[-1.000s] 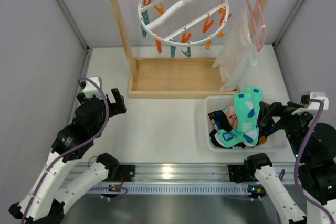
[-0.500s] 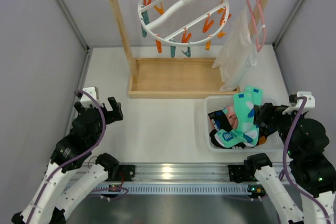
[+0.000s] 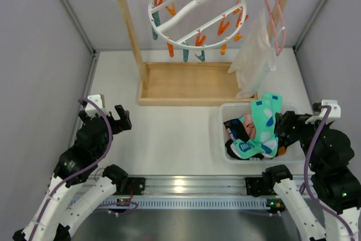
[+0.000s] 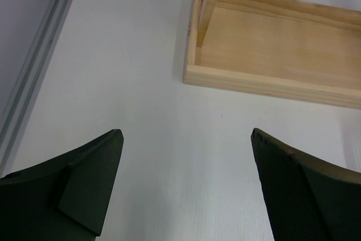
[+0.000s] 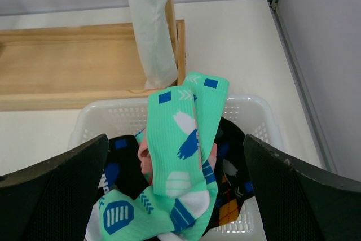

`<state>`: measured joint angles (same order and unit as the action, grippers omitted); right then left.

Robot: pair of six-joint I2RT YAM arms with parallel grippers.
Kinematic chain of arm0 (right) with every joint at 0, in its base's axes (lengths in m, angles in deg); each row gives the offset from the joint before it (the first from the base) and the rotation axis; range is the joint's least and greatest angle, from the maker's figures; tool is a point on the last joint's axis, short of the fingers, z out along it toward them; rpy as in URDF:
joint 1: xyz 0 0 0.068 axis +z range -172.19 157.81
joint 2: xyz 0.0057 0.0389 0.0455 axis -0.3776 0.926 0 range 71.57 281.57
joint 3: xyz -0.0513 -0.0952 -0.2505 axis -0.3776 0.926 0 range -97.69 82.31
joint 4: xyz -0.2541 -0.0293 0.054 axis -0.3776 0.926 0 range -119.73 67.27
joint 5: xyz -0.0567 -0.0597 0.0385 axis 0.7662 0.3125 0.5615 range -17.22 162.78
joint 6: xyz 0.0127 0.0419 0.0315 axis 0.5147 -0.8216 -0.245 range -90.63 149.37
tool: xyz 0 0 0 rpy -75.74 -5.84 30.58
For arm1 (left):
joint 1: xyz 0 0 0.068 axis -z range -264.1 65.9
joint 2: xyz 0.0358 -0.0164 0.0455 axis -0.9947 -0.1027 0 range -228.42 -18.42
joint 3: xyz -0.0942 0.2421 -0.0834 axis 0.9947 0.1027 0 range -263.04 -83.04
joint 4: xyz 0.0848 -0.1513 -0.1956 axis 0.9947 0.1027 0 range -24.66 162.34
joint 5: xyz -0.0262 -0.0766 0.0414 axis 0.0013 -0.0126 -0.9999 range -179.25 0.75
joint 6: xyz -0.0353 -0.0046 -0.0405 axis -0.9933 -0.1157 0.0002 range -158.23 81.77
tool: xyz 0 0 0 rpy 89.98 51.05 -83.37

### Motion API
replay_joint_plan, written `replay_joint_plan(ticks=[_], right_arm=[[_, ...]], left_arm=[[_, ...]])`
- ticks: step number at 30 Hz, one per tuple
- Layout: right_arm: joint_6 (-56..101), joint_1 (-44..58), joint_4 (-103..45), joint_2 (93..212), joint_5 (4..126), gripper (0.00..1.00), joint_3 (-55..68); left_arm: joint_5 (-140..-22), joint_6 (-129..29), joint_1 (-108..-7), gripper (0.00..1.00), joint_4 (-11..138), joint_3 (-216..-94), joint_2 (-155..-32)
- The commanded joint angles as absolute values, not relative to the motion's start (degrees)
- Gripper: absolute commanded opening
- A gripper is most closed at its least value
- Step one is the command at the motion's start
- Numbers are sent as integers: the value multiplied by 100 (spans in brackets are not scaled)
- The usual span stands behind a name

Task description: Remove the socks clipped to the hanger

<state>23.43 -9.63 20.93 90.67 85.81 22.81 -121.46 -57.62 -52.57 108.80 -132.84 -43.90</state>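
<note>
Socks (image 3: 262,125) sit heaped in the basket (image 3: 221,139) just ahead of the right pincer (image 3: 285,130), gaping empty like the left pincer (image 4: 186,162).

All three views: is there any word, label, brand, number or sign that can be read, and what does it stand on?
None can be read in any view.
The teal socks in the basket carry only patterns: navy squares, white chevrons and stripes, no letters.
The hanger, its clips and the wooden rack show no lettering.
</note>
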Motion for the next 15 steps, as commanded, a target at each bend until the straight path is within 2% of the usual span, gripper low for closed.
replay_joint_plan(ticks=[1,15], right_arm=[[2453,-997,1941,8986,8684,99,2351],[2453,-1006,1818,8959,8640,99,2474]], left_arm=[[-12160,-5721,-5290,98,10604,-13217,-4347],[-12001,-5598,-5308,98,10507,-13103,-4321]])
